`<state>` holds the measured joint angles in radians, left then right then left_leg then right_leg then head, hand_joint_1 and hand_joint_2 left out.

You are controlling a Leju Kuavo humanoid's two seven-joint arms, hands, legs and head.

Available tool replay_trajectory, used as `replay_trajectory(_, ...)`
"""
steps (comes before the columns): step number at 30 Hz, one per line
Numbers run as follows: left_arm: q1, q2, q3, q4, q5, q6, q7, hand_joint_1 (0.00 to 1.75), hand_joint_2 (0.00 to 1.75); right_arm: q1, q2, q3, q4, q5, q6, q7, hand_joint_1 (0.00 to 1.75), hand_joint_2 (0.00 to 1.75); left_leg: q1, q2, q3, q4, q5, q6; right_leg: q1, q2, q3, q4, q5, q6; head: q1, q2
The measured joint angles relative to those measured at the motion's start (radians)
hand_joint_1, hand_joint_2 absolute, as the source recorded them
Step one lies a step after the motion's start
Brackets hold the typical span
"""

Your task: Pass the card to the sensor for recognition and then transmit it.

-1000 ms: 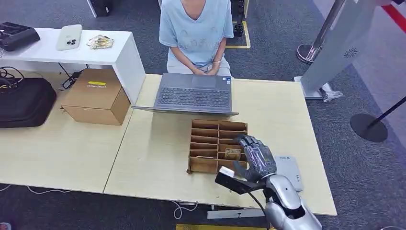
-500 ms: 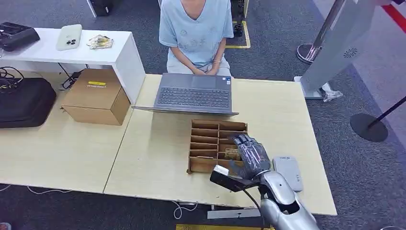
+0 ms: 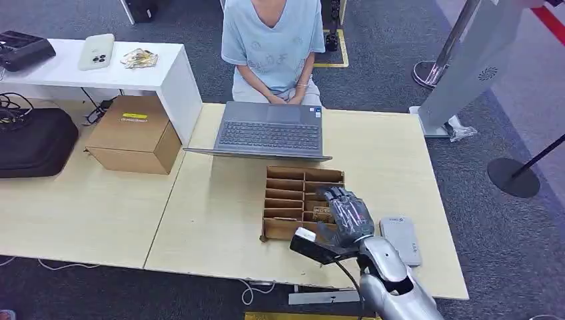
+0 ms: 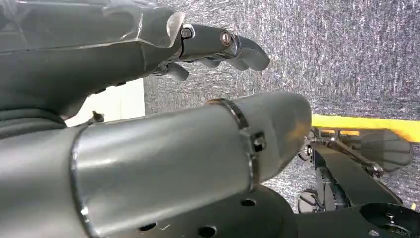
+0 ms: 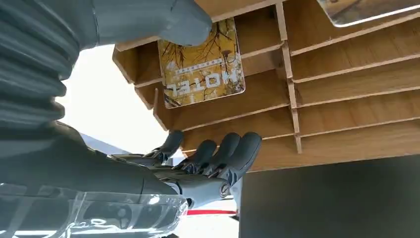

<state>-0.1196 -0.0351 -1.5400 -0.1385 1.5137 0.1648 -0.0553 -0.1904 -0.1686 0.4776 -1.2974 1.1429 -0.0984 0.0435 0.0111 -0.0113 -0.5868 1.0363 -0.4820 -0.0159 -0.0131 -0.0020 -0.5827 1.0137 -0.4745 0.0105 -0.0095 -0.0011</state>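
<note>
Yellow card (image 5: 203, 64) in the wooden rack (image 5: 346, 104), plain from the right wrist.

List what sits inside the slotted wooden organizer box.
In the slotted wooden organizer box, one yellow hotel card lies in a compartment below the right hand; most other slots look empty, and compartments under the hand are hidden.

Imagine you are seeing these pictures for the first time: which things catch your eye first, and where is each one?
The right hand stands out first, reaching over the near right part of the wooden slotted rack in the middle of the table, where a yellow hotel card sits in a slot. Just right of the rack lies the grey card sensor. Behind the rack is an open laptop, with a person seated behind it.
</note>
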Motion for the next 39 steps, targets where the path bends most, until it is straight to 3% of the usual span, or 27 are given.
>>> replay_trajectory(39, 0.001, 0.000, 0.000, 0.000, 0.003, 0.003, 0.001, 0.00, 0.00, 0.042, -0.004, -0.029, -0.026, 0.030, -0.021, 0.019, 0.66, 1.75, 0.000, 0.000, 0.000, 0.000, 0.000, 0.000, 0.000, 0.000, 0.000, 0.000, 0.000, 0.000, 0.000, 0.000)
